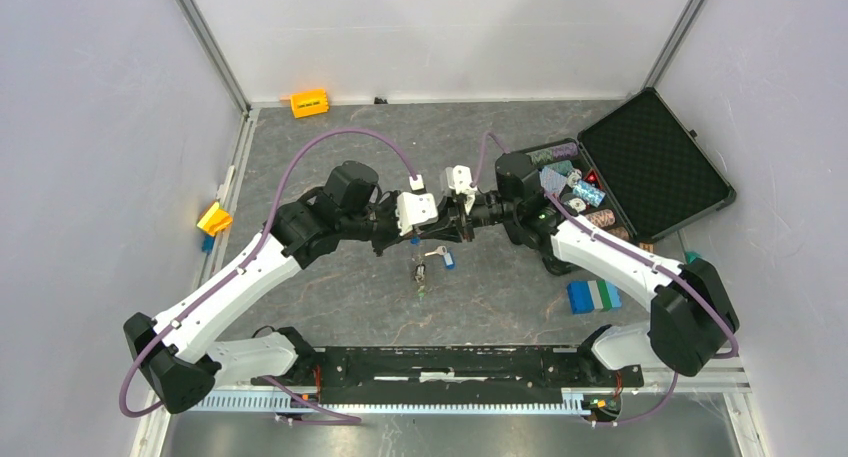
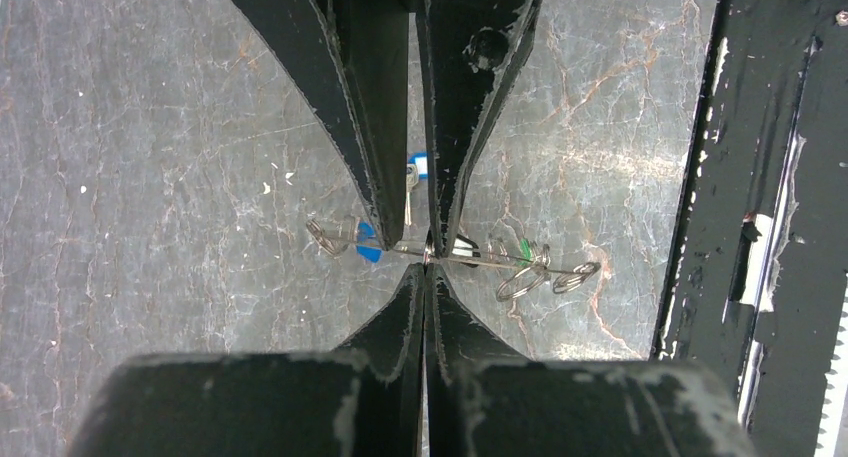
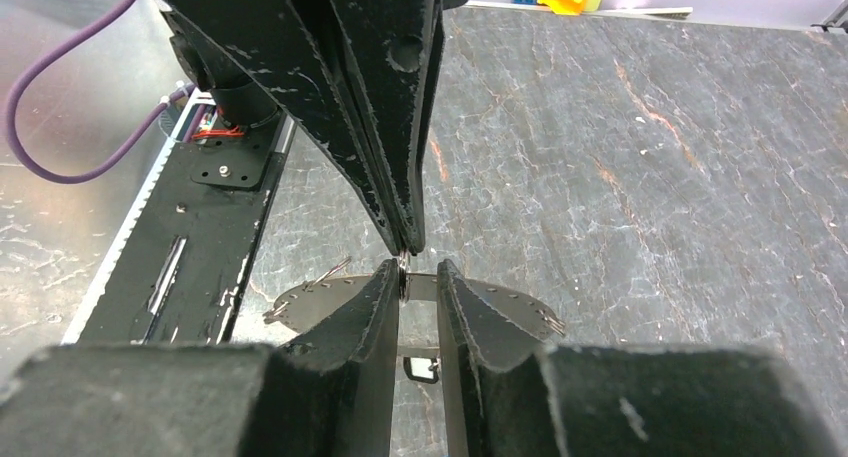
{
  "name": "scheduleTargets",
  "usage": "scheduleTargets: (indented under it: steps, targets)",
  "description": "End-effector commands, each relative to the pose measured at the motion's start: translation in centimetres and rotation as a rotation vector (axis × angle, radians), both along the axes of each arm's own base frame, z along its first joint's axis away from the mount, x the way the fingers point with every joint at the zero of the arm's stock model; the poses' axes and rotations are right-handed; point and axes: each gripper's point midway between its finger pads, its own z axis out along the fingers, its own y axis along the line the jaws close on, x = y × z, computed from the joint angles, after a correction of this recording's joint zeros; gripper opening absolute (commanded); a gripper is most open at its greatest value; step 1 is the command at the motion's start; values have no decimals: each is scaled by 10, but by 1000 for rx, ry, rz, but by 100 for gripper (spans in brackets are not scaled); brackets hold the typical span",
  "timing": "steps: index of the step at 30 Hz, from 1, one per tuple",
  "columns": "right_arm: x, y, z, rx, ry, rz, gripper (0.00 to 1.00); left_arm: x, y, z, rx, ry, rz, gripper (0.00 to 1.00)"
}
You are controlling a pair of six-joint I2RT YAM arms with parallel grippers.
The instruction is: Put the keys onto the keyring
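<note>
The keyring (image 3: 500, 305) is a thin grey toothed ring held above the table where the two grippers meet (image 1: 450, 220). In the left wrist view it is edge-on (image 2: 560, 270), with small wire loops on its rim. My left gripper (image 2: 428, 264) is shut, pinching a small loop on the ring's rim (image 3: 402, 275). My right gripper (image 3: 418, 275) has its fingers a little apart, straddling the ring's band. A key with a blue tag (image 1: 446, 258) and a key with a dark tag (image 1: 420, 273) lie on the table below.
An open black case (image 1: 655, 162) holding striped chips stands at the right. A blue, green and white block (image 1: 593, 295) lies near the right arm. An orange block (image 1: 309, 103) sits at the back and a yellow piece (image 1: 214, 218) at the left wall. A black rail (image 1: 450, 362) runs along the near edge.
</note>
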Motion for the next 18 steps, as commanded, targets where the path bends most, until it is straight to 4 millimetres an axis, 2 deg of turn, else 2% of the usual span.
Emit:
scheduleTargets:
  steps: [1,15,18]
  targets:
    - [-5,-1,27,61,-59,33,26,-1,-9,16,-57,-37,-37,2]
    - [-1,0,9,43,-20,11,18,0,-11,22,-74,-44,-27,2]
    - [0,1,8,43,-10,12,14,0,-11,22,-75,-43,-30,2]
